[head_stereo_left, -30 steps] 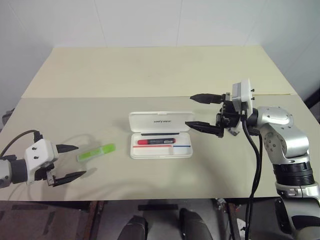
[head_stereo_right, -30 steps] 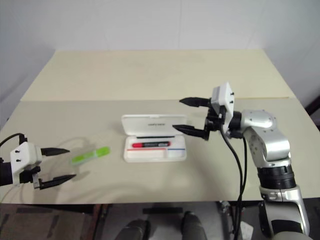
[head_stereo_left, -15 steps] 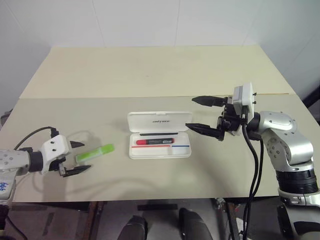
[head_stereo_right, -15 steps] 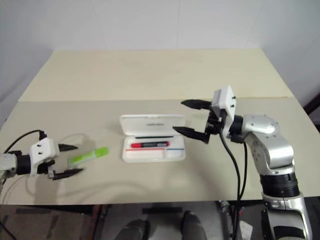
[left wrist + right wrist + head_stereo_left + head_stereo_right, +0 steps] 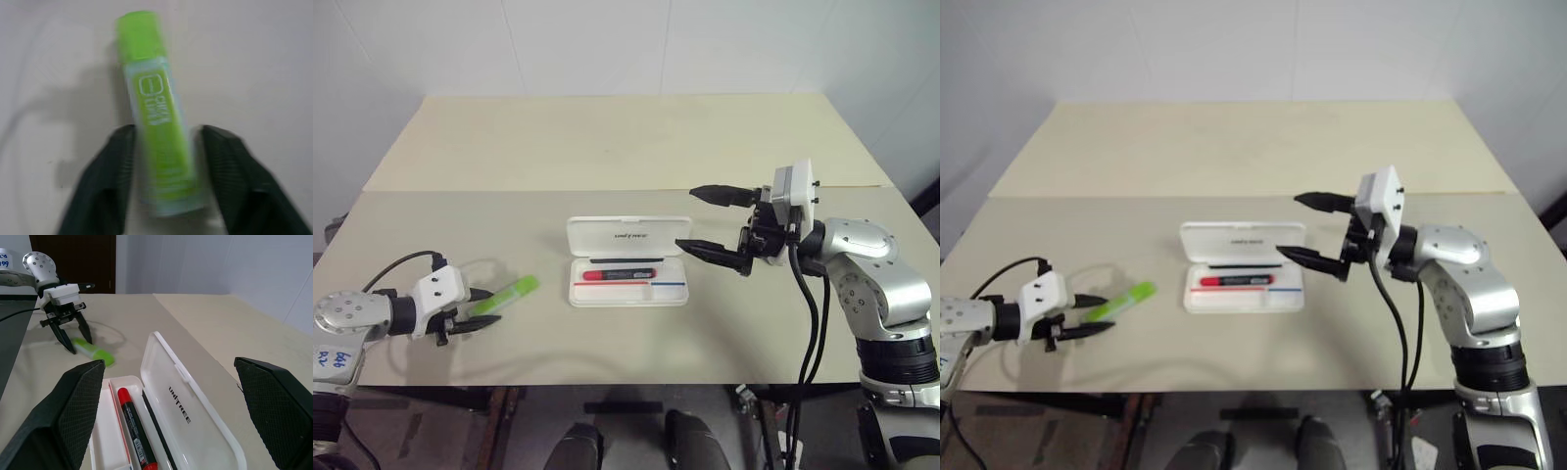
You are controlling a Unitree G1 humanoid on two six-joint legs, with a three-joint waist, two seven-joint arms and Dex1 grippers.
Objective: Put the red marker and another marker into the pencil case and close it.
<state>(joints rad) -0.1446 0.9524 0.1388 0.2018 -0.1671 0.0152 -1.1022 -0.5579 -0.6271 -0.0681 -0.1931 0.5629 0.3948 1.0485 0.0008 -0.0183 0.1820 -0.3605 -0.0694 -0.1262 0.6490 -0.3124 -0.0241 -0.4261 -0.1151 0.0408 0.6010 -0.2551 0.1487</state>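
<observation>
1. The green marker (image 5: 504, 295) lay flat on the desk (image 5: 607, 147), far out on the robot's left side, well apart from the pencil case (image 5: 627, 262).

2. The left end effector (image 5: 473, 311) sat right at the marker's near end. One black finger was on each side of that end, and the rest of the marker stuck out in front.

3. In the left wrist view the marker (image 5: 157, 112) ran straight out between the two fingers (image 5: 113, 176), with its bright cap at the far end. So its long side lined up with the way the end effector pointed.

4. The fingers were pulled in narrow, right beside the marker's sides. Whether they truly squeezed it yet could not be told.

5. The right end effector (image 5: 715, 221) hung wide apart and empty above the desk, just beside the right end of the case.

6. The case lay open in the middle of the desk, lid folded back. The red marker (image 5: 618, 276) was already inside its tray.

7. The left arm was by far the nearer one to the green marker. The case lay off to the right of it, so the marker would likely need to travel that way.
</observation>
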